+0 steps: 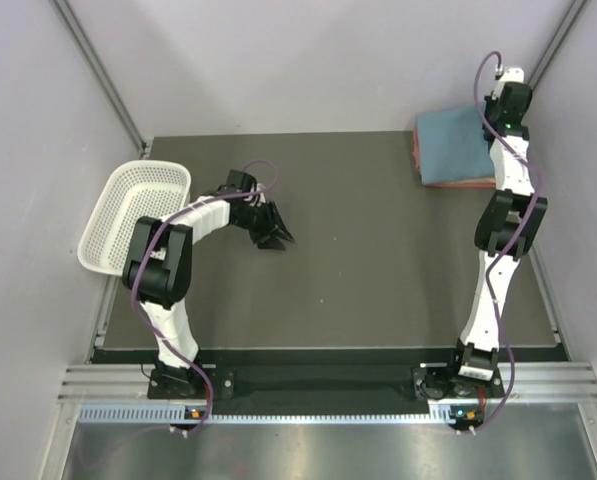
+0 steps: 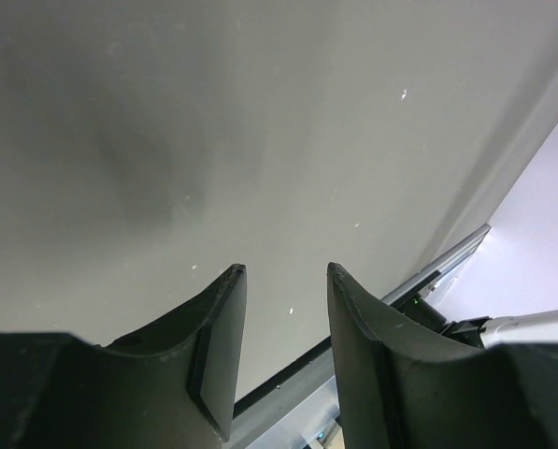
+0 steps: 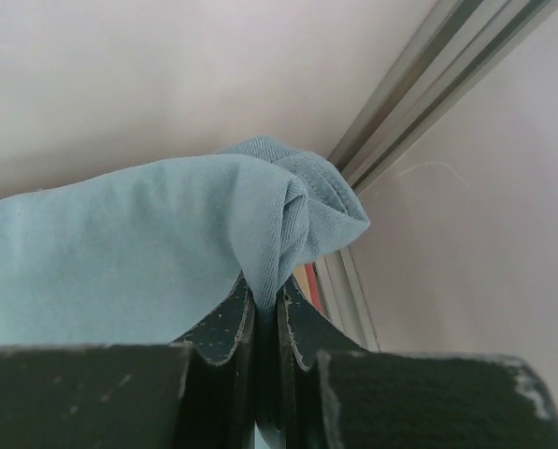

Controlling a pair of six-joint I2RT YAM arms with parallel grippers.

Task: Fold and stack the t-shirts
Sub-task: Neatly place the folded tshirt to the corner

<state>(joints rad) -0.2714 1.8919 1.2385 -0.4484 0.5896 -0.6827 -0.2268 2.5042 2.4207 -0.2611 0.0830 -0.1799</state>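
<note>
the right tool, clenched on a bunched corner of the dusty blue-grey t-shirt, reaches into the upper right of the overhead frame. there the shirt lies as a folded rectangle on the dark tabletop, on top of a pink-red t-shirt whose edge peeks out along the stack's lower and left sides. in the wrist view the pinched cloth stands up in a rumpled peak between the jaws, close to the metal rail and the pale wall at the right of the frame. the step in hand looks like settling this top shirt onto the stack, and doing it well likely means lowering the corner until the peak flattens, with a light pull outward to smooth the crease. the tool should let go only once the cloth rests on the layer below, then rise straight up so the fold is not dragged open. keeping the blue edges square over the pink-red ones matters, and the nearby wall leaves little room for a wide swing. the left tool, released and empty with its jaws apart, hovers over bare tabletop at centre left of the overhead frame, near the white mesh basket and well apart from the stack.
</note>
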